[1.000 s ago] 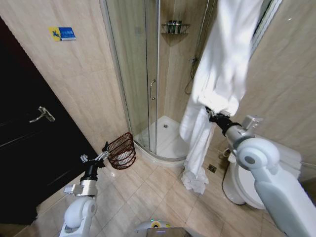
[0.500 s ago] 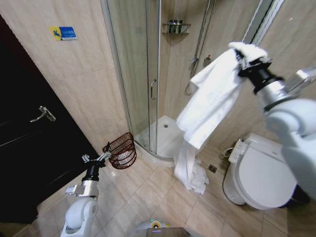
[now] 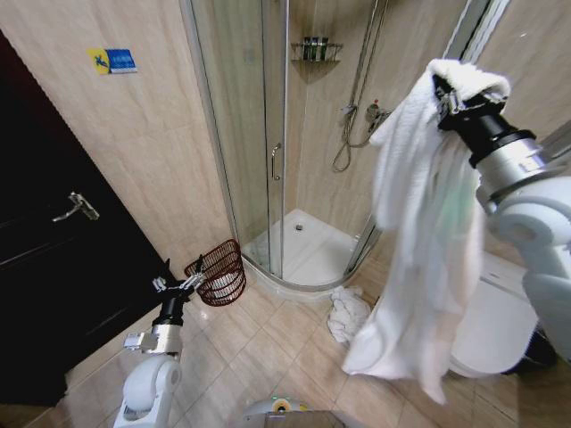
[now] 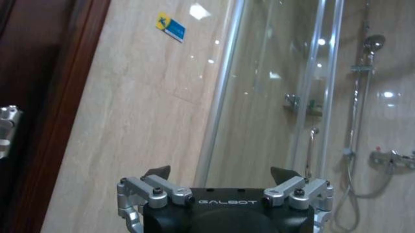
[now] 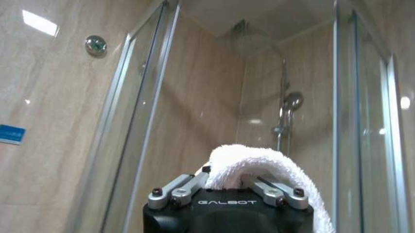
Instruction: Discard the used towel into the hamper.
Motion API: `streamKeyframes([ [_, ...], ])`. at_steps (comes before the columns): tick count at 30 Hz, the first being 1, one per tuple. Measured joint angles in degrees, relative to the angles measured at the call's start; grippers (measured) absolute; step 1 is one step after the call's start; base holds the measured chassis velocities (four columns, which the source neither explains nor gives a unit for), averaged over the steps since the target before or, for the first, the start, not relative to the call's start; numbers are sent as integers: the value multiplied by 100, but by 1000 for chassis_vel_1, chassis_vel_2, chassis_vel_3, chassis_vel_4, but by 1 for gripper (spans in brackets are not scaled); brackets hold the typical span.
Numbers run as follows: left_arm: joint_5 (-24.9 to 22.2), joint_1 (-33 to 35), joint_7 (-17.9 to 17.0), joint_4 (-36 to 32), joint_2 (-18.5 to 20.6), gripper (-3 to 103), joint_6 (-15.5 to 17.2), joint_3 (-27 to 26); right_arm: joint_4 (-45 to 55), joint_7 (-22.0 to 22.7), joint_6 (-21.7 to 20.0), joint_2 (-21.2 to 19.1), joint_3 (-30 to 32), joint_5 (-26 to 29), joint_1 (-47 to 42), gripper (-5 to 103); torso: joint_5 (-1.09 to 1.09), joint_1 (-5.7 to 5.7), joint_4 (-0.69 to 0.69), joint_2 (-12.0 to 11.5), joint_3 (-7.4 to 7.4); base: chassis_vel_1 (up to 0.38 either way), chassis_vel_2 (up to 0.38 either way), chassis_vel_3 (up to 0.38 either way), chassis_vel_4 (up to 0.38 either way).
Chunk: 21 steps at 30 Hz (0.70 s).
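Right gripper [image 3: 443, 92]: raised high, clamped on white towel [image 3: 419, 232]
Left gripper [image 3: 189, 282]: jaws wide, beside hamper [image 3: 218, 272]

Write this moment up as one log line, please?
right gripper: shut on towel, raised | left gripper: open, low | hamper: by shower

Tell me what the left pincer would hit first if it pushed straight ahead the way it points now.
Probably the beige tiled wall beside the glass shower enclosure; the open left pincer faces that junction, though depth is unclear.
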Motion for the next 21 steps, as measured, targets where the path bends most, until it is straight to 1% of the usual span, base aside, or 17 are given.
streamKeyframes([
  [1, 0, 0, 0, 0, 0, 100, 0, 0, 0, 0, 0, 0, 0, 0, 0, 7, 0, 0, 0, 0, 0, 0, 0, 0, 0],
  [2, 0, -6, -27, -22, -29, 100, 1, -2, 137, 170, -103, 52, 2, 166, -75, 7, -3, 0, 0, 0, 0, 0, 0, 0, 0],
  [4, 1, -8, -61, -70, -84, 100, 10, -12, 378, 374, -272, 158, -20, 417, -182, 7, 0, 0, -1, 0, 0, 0, 0, 0, 0],
  [8, 0, -1, -77, -158, -118, 100, 53, -41, 598, 543, -364, 285, -157, 475, -292, 7, -1, 0, 0, -1, 0, 0, 0, 0, 0],
  [15, -4, 37, -75, -275, -114, 100, 164, -80, 783, 543, -408, 402, -271, 354, -499, 7, -1, 0, -1, -1, 0, 0, 0, 0, 0],
  [21, 1, 56, -48, -267, -92, 100, 190, -85, 1020, 547, -409, 390, -274, 312, -702, 7, -1, 0, -1, -1, 0, 0, 0, 0, 0],
])
